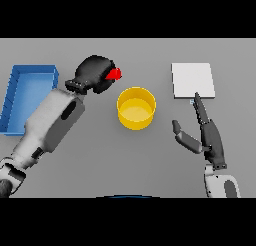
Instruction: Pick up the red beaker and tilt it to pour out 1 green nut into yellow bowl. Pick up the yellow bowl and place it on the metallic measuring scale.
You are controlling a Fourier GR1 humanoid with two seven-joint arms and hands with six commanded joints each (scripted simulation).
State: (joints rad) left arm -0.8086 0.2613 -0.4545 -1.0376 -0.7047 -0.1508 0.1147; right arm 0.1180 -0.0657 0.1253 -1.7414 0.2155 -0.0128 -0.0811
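Now: left hand wrapped around the red beaker beside the yellow bowl

Only a small part of the red beaker (115, 74) can be seen, because the dark left hand (94, 73) is curled around it and covers most of it. The red part sticks out on the side toward the round yellow bowl (136, 108). This bowl stands on the grey surface (150, 160) just beside the hand, and its inside looks plain yellow. A flat pale square plate, the metallic measuring scale (193, 80), lies further to the right of the bowl. The right hand (205, 135) rests near the scale with straight fingers, one fingertip reaching the scale's near edge. A blue rectangular tray (27, 97) lies at the left, partly behind the left arm.
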